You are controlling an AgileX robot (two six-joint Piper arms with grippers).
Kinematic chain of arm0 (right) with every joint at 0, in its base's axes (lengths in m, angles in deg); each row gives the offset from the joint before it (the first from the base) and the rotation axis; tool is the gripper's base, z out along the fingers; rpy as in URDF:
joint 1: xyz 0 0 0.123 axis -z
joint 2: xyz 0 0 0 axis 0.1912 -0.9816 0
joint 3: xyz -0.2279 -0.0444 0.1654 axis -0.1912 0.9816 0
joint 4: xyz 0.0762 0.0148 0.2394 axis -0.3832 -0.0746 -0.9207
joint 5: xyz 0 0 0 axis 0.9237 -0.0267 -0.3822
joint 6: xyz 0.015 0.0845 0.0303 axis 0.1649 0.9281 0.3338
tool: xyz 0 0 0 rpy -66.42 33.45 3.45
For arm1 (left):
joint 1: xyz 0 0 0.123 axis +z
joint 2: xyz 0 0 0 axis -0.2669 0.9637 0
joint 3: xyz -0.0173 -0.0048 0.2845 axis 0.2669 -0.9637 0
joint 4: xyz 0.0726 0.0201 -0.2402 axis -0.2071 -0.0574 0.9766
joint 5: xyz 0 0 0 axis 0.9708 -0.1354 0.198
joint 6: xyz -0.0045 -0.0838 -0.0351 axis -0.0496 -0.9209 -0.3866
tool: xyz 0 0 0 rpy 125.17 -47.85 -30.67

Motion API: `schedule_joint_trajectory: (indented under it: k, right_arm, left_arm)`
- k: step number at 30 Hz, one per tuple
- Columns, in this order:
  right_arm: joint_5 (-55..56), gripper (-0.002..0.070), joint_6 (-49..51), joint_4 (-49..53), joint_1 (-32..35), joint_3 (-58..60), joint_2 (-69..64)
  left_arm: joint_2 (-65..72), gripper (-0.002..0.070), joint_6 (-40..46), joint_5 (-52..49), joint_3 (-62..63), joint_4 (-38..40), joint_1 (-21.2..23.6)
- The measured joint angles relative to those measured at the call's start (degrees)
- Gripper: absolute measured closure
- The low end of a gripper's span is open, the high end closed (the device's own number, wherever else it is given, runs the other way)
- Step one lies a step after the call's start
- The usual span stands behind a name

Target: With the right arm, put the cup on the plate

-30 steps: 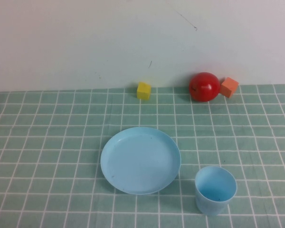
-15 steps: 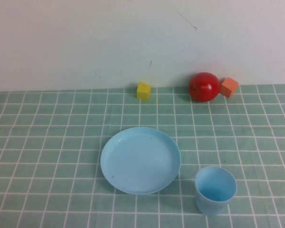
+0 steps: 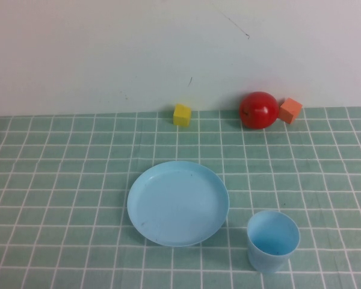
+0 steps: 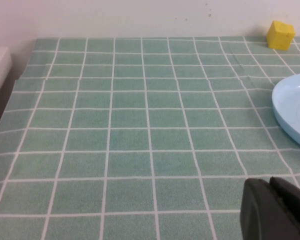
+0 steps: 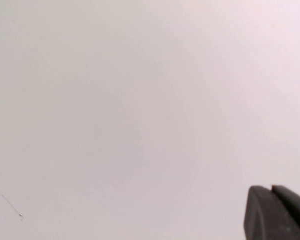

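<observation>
Blue cup [image 3: 273, 241] stays unmoved right of the plate [image 3: 178, 202]; both grippers, left [image 4: 276, 210], right [image 5: 277, 212], look closed, empty, so you haven't begun.

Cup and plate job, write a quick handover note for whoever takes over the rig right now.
Left gripper: shut, empty, low over the tablecloth to the left of the plate.
Right gripper: shut, empty, raised and facing the bare wall, out of the high view.
Cup: upright on the tablecloth, right of the plate and nearer the robot, apart from it.
Plate: nothing on it.
Done: nothing yet.
Left: the right arm must come down, grasp the cup and set it on the plate.
</observation>
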Motion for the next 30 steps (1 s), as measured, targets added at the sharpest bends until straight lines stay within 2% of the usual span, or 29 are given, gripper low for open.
schedule_joint_trajectory:
  k: [8, 13, 16, 22, 25, 30]
  right_arm:
    - [-1.22, 0.0679, 0.25, 0.85, 0.0, -0.35, 0.0]
    - [-18.19, 0.0679, 2.05, 6.15, 0.0, -8.56, 0.0]
    - [-28.53, 0.0679, 4.4, 6.14, 0.0, -15.23, -1.94]
    - [-41.39, 0.0679, 5.39, 1.35, 0.0, -28.21, -12.33]
    - [-47.47, 0.0679, 0.73, -3.18, 0.0, -34.14, -19.12]
    - [-59.61, 0.0679, -21.31, -16.64, 0.0, -42.86, -33.39]
  left_arm:
    - [0.0, 0.0678, 0.0, 0.0, 0.0, 0.0, 0.0]
    - [0.0, 0.0678, 0.0, 0.0, 0.0, 0.0, 0.0]
    - [0.0, 0.0678, 0.0, 0.0, 0.0, 0.0, 0.0]
    - [0.0, 0.0678, 0.0, 0.0, 0.0, 0.0, 0.0]
    - [0.0, 0.0678, 0.0, 0.0, 0.0, 0.0, 0.0]
    - [0.0, 0.0678, 0.0, 0.0, 0.0, 0.0, 0.0]
